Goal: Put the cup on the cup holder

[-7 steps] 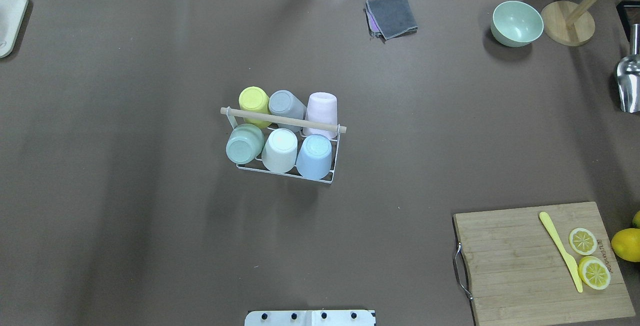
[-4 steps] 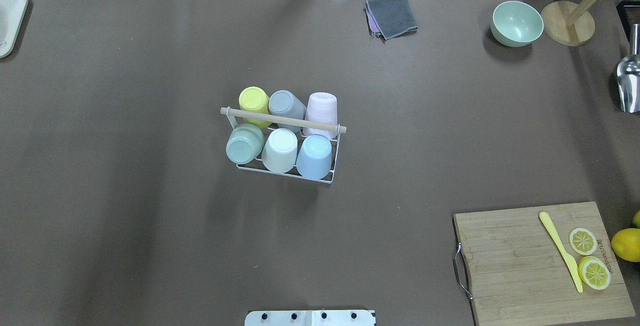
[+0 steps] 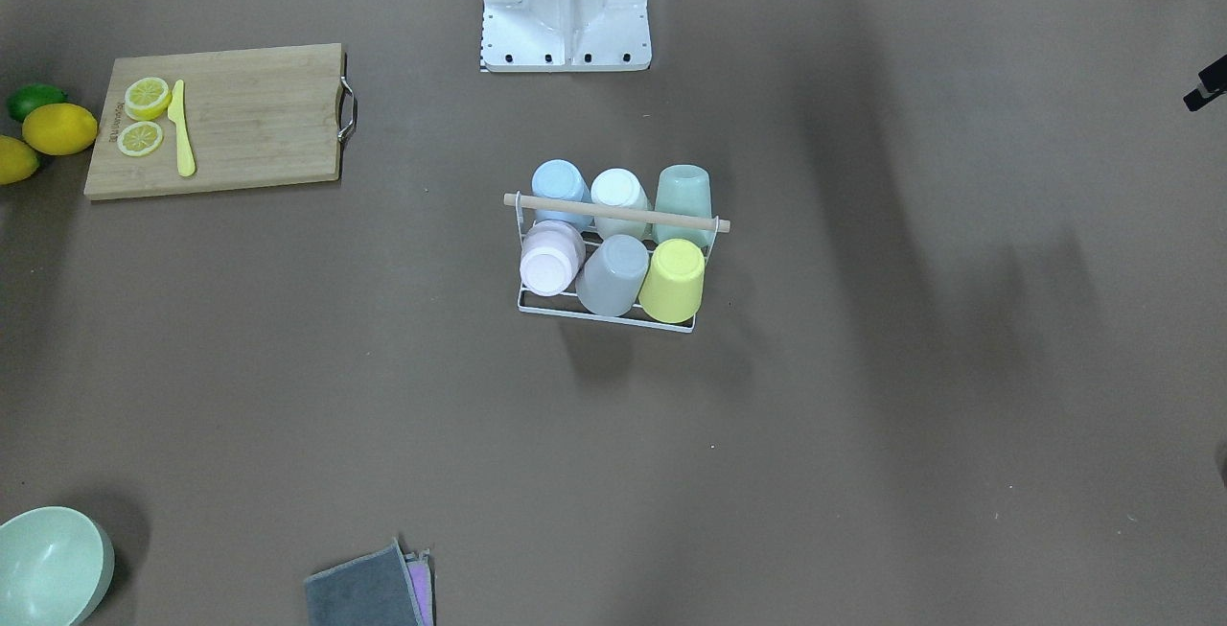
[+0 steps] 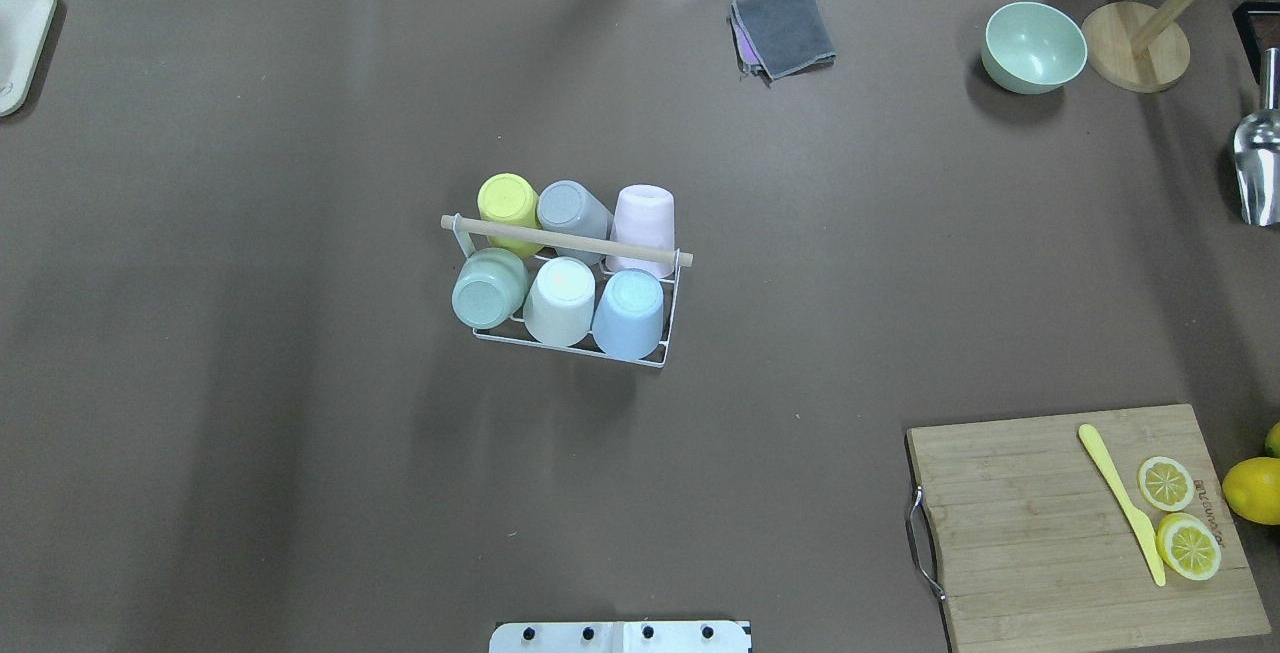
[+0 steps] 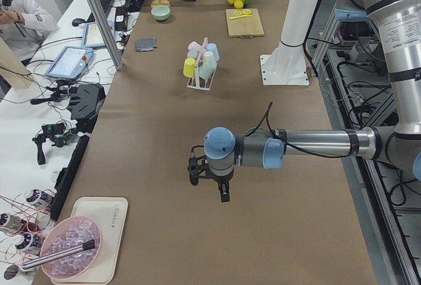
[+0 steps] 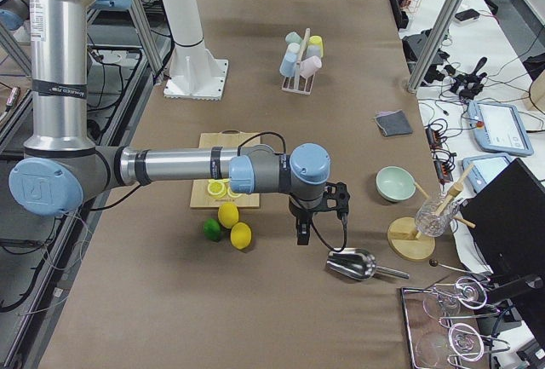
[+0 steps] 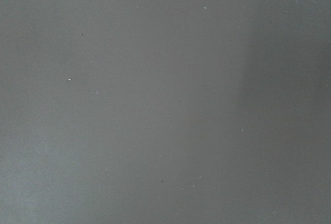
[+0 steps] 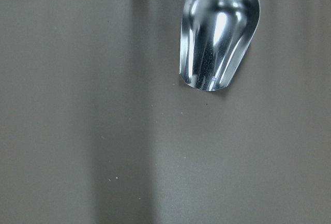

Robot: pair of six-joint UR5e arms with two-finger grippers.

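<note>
1. Plain brown table point(image 4: 300, 453) all round
2. The cup holder point(image 4: 565, 239) sits mid-table with six upside-down cups point(image 4: 560, 298) on its pegs (all different pastel colours)
3. The left gripper point(image 5: 222, 191) hangs over bare table well away from it, the right gripper point(image 6: 301, 234) hangs near a metal scoop point(image 8: 217, 32). Can't tell if either one is open, but neither is gripping anything

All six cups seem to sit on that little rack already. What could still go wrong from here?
The pink cup and green cup seem to lean outward on the cup holder, so a knock to the rack might tip one off. The right gripper hangs close to the metal scoop and the lemons; a low sweep toward the middle could shove them.
</note>
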